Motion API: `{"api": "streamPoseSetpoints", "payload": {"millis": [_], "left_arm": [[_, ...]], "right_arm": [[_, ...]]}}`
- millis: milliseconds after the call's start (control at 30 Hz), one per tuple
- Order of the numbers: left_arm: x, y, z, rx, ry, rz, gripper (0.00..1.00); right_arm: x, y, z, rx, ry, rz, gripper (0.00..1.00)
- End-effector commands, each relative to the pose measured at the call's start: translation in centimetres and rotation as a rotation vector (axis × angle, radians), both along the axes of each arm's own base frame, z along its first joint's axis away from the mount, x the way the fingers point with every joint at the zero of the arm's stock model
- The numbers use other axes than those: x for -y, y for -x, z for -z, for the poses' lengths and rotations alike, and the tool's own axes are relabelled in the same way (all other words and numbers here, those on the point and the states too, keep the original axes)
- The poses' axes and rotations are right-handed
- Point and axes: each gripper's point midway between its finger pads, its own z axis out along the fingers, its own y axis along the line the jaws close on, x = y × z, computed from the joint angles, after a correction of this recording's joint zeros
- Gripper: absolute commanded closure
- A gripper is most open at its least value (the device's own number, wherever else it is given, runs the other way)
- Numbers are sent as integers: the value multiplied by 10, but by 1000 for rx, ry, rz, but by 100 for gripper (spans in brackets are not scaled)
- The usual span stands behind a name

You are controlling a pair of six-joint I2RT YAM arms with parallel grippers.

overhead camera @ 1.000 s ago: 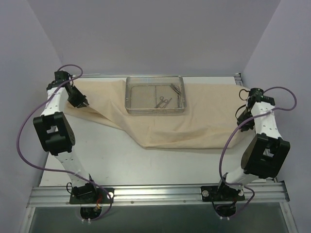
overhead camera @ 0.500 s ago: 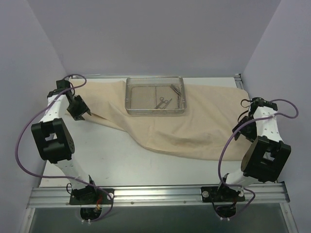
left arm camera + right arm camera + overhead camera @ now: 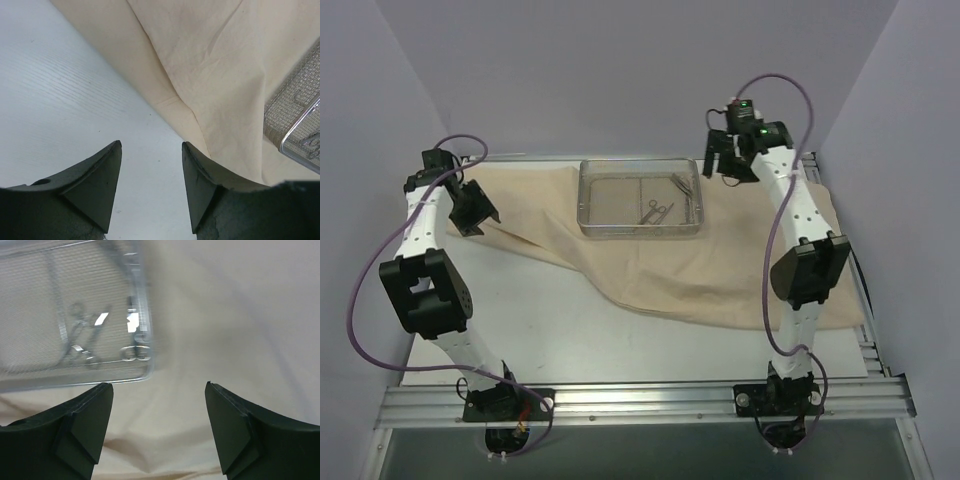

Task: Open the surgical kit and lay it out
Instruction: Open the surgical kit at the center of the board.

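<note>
The surgical kit lies open at the back of the table. Its beige cloth wrap [image 3: 720,260] is spread out under the silver wire-mesh tray [image 3: 588,210], still folded at the left. Thin ring-handled instruments [image 3: 657,209] lie in the tray's right half. My left gripper [image 3: 483,217] hangs open at the cloth's left edge, with only bare table between its fingers [image 3: 100,175]; the cloth [image 3: 215,60] and a tray corner [image 3: 300,125] show to its right. My right gripper [image 3: 716,165] hovers open over the cloth [image 3: 230,315] just past the tray's right end [image 3: 145,345], the instruments [image 3: 82,337] blurred inside it.
The white tabletop [image 3: 550,320] shows in front of the cloth and at the left [image 3: 55,90]. A metal rail [image 3: 640,400] carrying both arm bases runs along the near edge. Grey walls close in the back and both sides.
Both grippers opened and let go of the cloth, which still has folds at the left. My right arm swung from the table's right edge up to the tray's right end. The left gripper shifted only slightly.
</note>
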Motion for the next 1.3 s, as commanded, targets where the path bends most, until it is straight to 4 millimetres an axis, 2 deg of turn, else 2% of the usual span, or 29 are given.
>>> {"api": "streamPoseSetpoints", "payload": {"millis": [0, 67, 133, 167, 200, 233, 267, 367, 467, 500, 533, 600, 667, 700, 733, 1033, 1267], "left_arm": [[-5, -1, -4, -3, 18, -30, 40], [-3, -5, 0, 1, 40, -26, 40], [15, -9, 5, -5, 153, -16, 39], [21, -12, 7, 2, 193, -16, 39], [29, -15, 7, 13, 241, -27, 39], [44, -9, 13, 5, 309, -19, 39], [47, -14, 14, 39, 334, -25, 38], [56, -15, 22, 69, 401, -84, 34], [56, -17, 28, 95, 404, -111, 34], [57, -17, 30, 96, 405, -116, 34], [57, -17, 32, 100, 405, -115, 34], [55, -21, 38, 120, 397, -122, 35], [53, -29, 40, 161, 395, -114, 36], [53, -30, 44, 156, 397, -120, 37], [53, -30, 45, 156, 404, -124, 38], [48, -44, 69, 158, 402, -150, 42], [46, -50, 79, 150, 403, -152, 44]], "right_arm": [[-113, -8, -21, 101, -86, -304, 26], [-158, -8, -17, 128, -166, -400, 28], [-192, 2, -3, 102, -181, -455, 30], [-200, 5, 2, 91, -186, -470, 31], [-207, 11, 0, 95, -191, -490, 31], [-218, 15, -3, 114, -196, -512, 31], [-219, 18, -7, 128, -194, -514, 31], [-210, 29, -21, 152, -218, -499, 31], [-191, 40, -32, 166, -202, -485, 31], [-182, 43, -41, 184, -204, -475, 31], [-176, 45, -38, 176, -202, -465, 32], [-155, 45, -50, 204, -212, -430, 32], [-145, 47, -48, 203, -224, -419, 33], [-136, 49, -54, 216, -226, -402, 33], [-131, 51, -49, 200, -222, -398, 34], [-104, 63, -47, 205, -210, -363, 37], [-96, 65, -50, 215, -209, -348, 38]]}}
